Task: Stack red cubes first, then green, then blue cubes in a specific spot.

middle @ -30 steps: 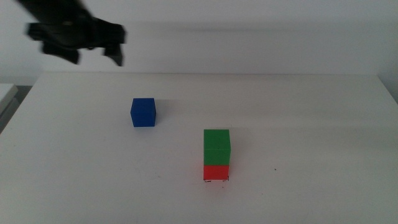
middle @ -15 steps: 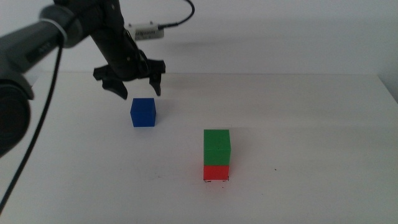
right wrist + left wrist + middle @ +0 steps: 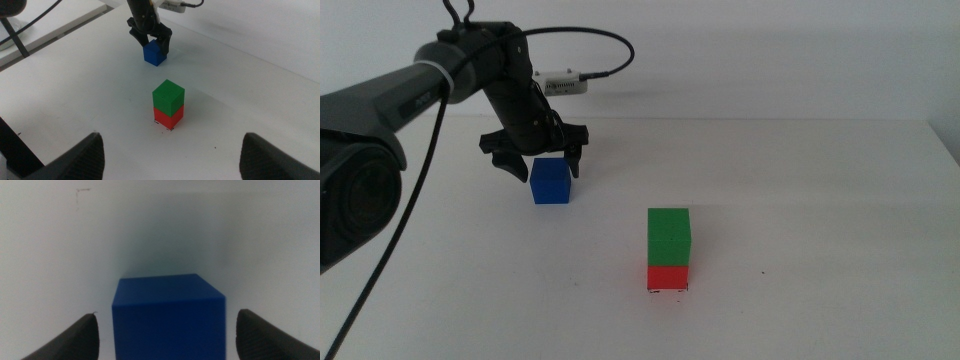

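Note:
The blue cube [image 3: 550, 182] sits alone on the white table [image 3: 800, 200], left of centre. My left gripper [image 3: 542, 168] is open and low over it, with one jaw on each side of its top. In the left wrist view the blue cube [image 3: 167, 317] lies between the jaws of that gripper [image 3: 167, 314], apart from both. The green cube [image 3: 669, 235] sits on the red cube [image 3: 667, 277] near the middle front. My right gripper [image 3: 171, 134] is open and empty, high and back from the stack, out of the middle view. That view shows the green cube [image 3: 168, 95], red cube [image 3: 168, 116] and blue cube [image 3: 154, 54].
The left arm's cable [image 3: 380, 250] hangs over the table's left side. A small white box [image 3: 563, 84] rides on the left arm's wrist. The table's far edge meets a white wall.
My left gripper has come in from the far left and dropped down to the blue cube, jaws open around it. The cubes have not moved.

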Robot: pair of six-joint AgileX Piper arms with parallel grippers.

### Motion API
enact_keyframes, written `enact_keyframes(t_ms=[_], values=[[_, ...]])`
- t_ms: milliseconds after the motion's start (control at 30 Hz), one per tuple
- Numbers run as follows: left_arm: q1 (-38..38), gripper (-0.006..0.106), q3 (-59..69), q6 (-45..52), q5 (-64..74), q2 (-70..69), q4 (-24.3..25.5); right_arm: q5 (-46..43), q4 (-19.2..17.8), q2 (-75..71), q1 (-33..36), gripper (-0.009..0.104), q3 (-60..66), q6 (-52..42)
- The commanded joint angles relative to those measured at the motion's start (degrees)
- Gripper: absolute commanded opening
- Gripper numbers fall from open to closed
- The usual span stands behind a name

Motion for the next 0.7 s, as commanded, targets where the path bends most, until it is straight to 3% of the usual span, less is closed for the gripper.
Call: enact_keyframes(t_ms=[0,167,300,367,500,667], values=[[-0.22,0.094,-0.39,0.00,-0.75,0.47,0.55,-0.61,-0.16,-0.25,-0.38,0.092,0.07,-0.48],[-0.22,0.093,-0.39,1.55,-1.12,1.51,0.55,-0.61,-0.16,-0.25,-0.38,0.092,0.07,-0.48],[-0.22,0.083,-0.28,2.37,-1.49,1.99,-0.14,-0.61,-0.16,-0.25,-0.38,0.092,0.07,-0.48],[-0.22,0.073,-0.28,2.37,-1.93,2.21,-0.68,-0.61,-0.16,-0.25,-0.38,0.092,0.07,-0.48],[-0.22,0.043,-0.28,2.19,-3.31,2.34,-2.10,-0.61,-0.16,-0.25,-0.38,0.092,0.07,-0.48],[0.56,0.012,-2.82,5.45,3.95,0.57,-4.59,-0.61,-0.16,-0.25,-0.38,0.092,0.07,-0.48]])
